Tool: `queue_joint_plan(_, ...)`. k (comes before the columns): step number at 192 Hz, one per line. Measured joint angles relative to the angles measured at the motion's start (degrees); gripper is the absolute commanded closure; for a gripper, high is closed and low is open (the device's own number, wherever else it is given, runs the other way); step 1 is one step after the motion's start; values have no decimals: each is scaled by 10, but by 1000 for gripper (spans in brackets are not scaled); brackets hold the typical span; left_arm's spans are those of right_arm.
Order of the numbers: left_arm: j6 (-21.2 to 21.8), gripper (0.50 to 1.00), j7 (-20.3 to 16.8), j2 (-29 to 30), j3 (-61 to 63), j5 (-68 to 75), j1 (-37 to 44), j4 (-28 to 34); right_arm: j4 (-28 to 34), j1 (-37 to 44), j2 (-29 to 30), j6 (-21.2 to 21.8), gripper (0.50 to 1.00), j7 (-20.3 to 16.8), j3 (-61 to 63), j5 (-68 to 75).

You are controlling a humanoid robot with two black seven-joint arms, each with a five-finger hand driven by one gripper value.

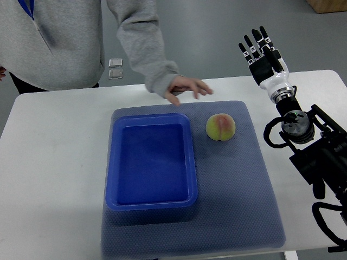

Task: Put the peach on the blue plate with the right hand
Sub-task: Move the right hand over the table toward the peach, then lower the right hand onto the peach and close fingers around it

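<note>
White bench [59, 162] under me, grey floor beyond its far edge, and a blue-grey mat [244, 179] spread across the middle; on that mat sits the peach [220, 127], resting free just beside the far right corner of the blue plate [150, 203], which is really a deep rectangular tray with a raised rim; nothing lies in it.

My right hand [264, 54] is up and well apart from the peach, beyond it toward the far right edge of the bench; my fingers [252, 44] are spread straight and hold nothing. My left hand does not show at all.

A person's hand [187, 88] in a grey sleeve [143, 49] is moving in the air just beyond the far edge of the mat, near the peach; that is my first worry, since a reach toward the fruit could cross that hand if it lingers.

The peach is round and likely to roll; if my fingers come down off-centre or nudge it before closing, I judge it could roll along the mat or against the plate's wall. A hard squeeze might bruise it; a loose one might drop it mid-carry. The rim also stands proud, so carrying too low could knock the fruit on it.
</note>
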Motion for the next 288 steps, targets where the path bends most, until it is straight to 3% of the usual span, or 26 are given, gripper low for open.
queue_joint_plan(62, 0, 500, 0, 0, 0, 0, 0, 1, 0, 10, -2, 0, 570, -2, -3, -7)
queue_joint_plan(89, 0, 500, 0, 0, -1, 0, 0, 1, 10, 36, -36, 5, 570, -22, -45, -45)
queue_joint_plan(146, -7, 500, 0, 0, 1, 3, -2, -9, 84, 164, -189, 36, 570, -98, -320, -284)
queue_joint_plan(174, -7, 500, 0, 0, 1, 4, -2, -12, 96, 327, -244, 85, 570, -164, -570, -383)
queue_joint_plan(196, -7, 500, 0, 0, 1, 4, -2, -12, 102, 453, -245, 117, 572, -211, -738, -393)
queue_joint_plan(219, -7, 500, 0, 0, 1, 3, -2, -12, 122, 517, -233, 134, 572, -234, -811, -393)
queue_joint_plan(288, -7, 500, 0, 0, 1, 3, -2, -11, 136, 501, -183, 107, 572, -253, -852, -387)
